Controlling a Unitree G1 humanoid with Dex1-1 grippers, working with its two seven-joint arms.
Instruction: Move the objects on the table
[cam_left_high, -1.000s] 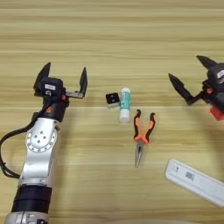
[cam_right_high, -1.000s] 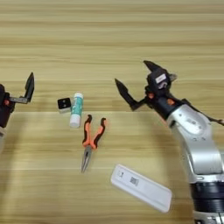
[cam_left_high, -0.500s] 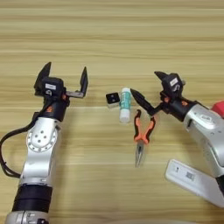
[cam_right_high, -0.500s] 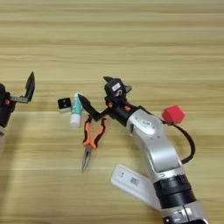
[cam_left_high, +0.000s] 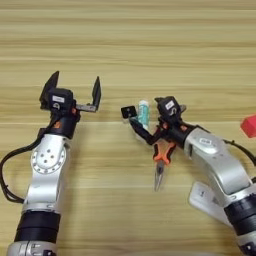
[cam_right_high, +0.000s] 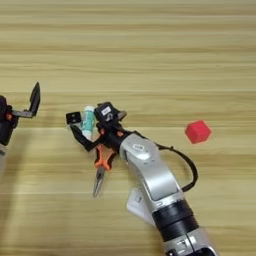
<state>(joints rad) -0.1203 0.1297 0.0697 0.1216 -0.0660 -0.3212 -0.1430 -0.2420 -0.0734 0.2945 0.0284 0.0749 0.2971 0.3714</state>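
While the left gripper (cam_left_high: 74, 90) hangs idle with fingers spread wide at the table's (cam_left_high: 150, 45) left, the right gripper (cam_left_high: 146, 127) is down among the objects with fingers parted, grasping nothing, one finger (cam_left_high: 140, 131) just below the tiny cube (cam_left_high: 129, 112) and beside the glue stick (cam_left_high: 143, 112), above the pliers (cam_left_high: 161, 157). Since half a second ago it has slid further left over the pliers' handles; the red cube (cam_right_high: 198, 131) sits well apart to the right, and the white bar (cam_left_high: 205, 197) lies partly under the arm.

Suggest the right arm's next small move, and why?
Probably close the right tool on the glue stick: its fingers are spread low at the stick's near end, above the pliers handles, with the tiny black-and-white cube just left. The left tool hangs open, away.
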